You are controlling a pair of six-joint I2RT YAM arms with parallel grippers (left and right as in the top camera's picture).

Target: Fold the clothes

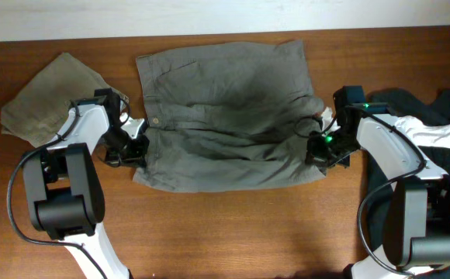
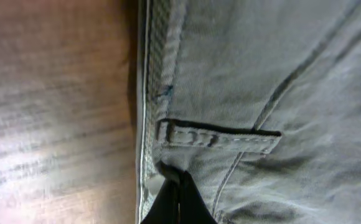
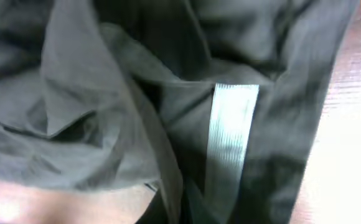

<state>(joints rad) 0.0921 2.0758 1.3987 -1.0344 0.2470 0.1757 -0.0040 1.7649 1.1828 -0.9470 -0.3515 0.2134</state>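
Grey-green shorts [image 1: 225,108] lie spread on the wooden table, partly folded with a crease across the middle. My left gripper [image 1: 134,147] is shut on the shorts' waistband edge at the left side; the left wrist view shows the black fingertips [image 2: 175,193] pinching the waistband just below a belt loop [image 2: 221,138]. My right gripper [image 1: 318,147] is shut on the shorts' right hem; the right wrist view shows its fingers [image 3: 183,202] pinching bunched fabric [image 3: 106,112] beside a pale strip [image 3: 230,143].
A folded olive garment [image 1: 50,93] lies at the far left. A heap of dark and white clothes [image 1: 434,124] lies at the right edge. Bare wooden table [image 1: 233,232] runs along the front.
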